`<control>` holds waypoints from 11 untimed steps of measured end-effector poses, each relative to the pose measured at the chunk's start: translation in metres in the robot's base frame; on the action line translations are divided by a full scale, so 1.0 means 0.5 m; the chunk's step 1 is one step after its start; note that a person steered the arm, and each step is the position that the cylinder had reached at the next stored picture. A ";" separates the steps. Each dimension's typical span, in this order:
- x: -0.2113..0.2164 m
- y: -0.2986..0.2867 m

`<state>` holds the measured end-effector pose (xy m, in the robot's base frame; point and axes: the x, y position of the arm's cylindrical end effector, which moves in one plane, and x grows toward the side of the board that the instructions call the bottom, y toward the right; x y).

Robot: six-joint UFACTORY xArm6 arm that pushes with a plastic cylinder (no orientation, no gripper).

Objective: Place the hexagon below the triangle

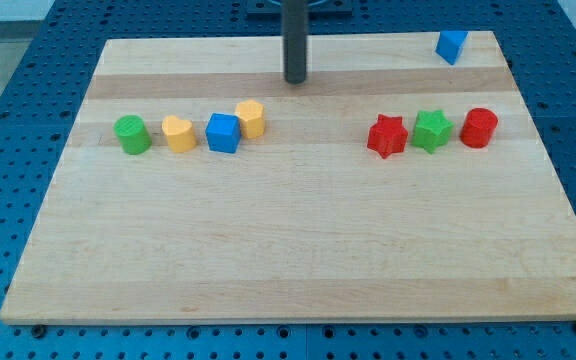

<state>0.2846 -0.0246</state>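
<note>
Eight unlabelled blocks; my tip (296, 80) apart.

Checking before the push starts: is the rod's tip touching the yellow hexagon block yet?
Apart. The camera view shows my tip toward the view's top, with bare wood between it and the yellow hexagon, below and slightly left.
</note>
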 end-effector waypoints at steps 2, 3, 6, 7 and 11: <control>0.062 -0.133; 0.098 -0.170; 0.174 -0.151; 0.174 -0.091; 0.157 0.110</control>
<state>0.3631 0.0304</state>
